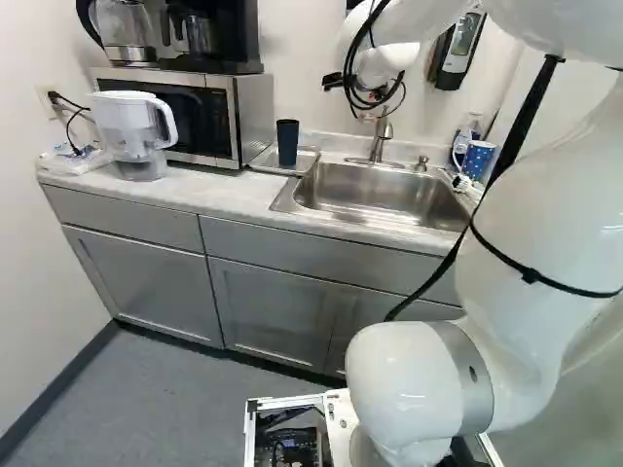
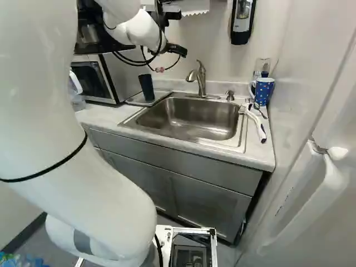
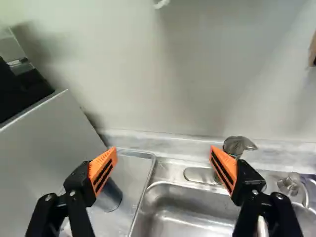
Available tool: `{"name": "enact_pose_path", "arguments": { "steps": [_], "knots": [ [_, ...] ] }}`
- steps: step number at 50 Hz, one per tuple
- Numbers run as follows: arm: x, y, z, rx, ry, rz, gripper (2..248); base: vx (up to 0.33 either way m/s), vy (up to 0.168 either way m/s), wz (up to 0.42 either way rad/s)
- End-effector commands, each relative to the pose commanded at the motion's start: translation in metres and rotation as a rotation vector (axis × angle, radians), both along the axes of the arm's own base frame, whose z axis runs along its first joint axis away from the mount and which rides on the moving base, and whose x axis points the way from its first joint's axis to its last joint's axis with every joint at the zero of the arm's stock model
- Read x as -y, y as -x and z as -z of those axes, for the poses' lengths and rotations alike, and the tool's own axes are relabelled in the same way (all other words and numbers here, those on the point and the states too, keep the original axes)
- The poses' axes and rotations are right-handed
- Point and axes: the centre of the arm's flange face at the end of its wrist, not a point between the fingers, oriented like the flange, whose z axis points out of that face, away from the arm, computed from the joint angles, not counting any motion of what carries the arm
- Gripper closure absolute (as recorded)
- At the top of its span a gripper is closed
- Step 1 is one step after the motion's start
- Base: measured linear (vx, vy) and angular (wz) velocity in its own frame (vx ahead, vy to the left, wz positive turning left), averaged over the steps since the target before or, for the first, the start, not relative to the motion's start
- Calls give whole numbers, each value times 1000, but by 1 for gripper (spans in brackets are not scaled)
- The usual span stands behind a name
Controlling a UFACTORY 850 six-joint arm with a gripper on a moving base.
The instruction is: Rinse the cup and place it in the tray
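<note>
Item one: your gripper [image 2: 177, 50], raised above the counter near the wall, its fingers pointing ahead toward it. In the wrist view your gripper [image 3: 164, 150] stood wide, orange pads [image 3: 102, 168] well apart, with nothing held between them.

Item two: your cup [image 1: 287, 142], a dark, plain tumbler without a handle. It stood on its base, long axis vertical, wider end uppermost; in the right base view that axis looked slightly slanted. You had it on the tray, lower than the gripper and apart from it; in the wrist view it was partly hidden behind the finger nearer the microwave.

Item three: your tray [image 3: 136, 168], a flat, rimmed piece lying between the microwave and the sink basin.

Item four: your sink [image 2: 189, 119], stainless steel, with the faucet [image 2: 200, 78] upright at its back edge.

Item five: your microwave [image 3: 54, 143], with a coffee maker [image 1: 219, 34] on its top.

Item six: your water pitcher [image 1: 122, 122], in front of the microwave, handle toward the sink side.

Item seven: beyond the sink's other side, your blue patterned mug [image 2: 265, 92] and a white-handled brush [image 2: 256, 122], the brush lying on the counter [image 2: 258, 153].
</note>
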Motion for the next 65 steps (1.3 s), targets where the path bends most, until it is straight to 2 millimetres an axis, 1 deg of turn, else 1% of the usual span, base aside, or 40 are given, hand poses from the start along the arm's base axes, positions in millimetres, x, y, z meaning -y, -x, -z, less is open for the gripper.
{"name": "enact_pose_path", "arguments": {
  "steps": [9,20,51,65],
  "knots": [
    [-9,10,5,-53,-4,-18,3,0,0,0],
    [-13,22,11,-123,-8,-30,3,0,0,0],
    [-15,59,27,-322,-21,-39,3,0,0,0],
    [-10,78,34,-410,-29,-32,3,0,0,0]
  ]
}}
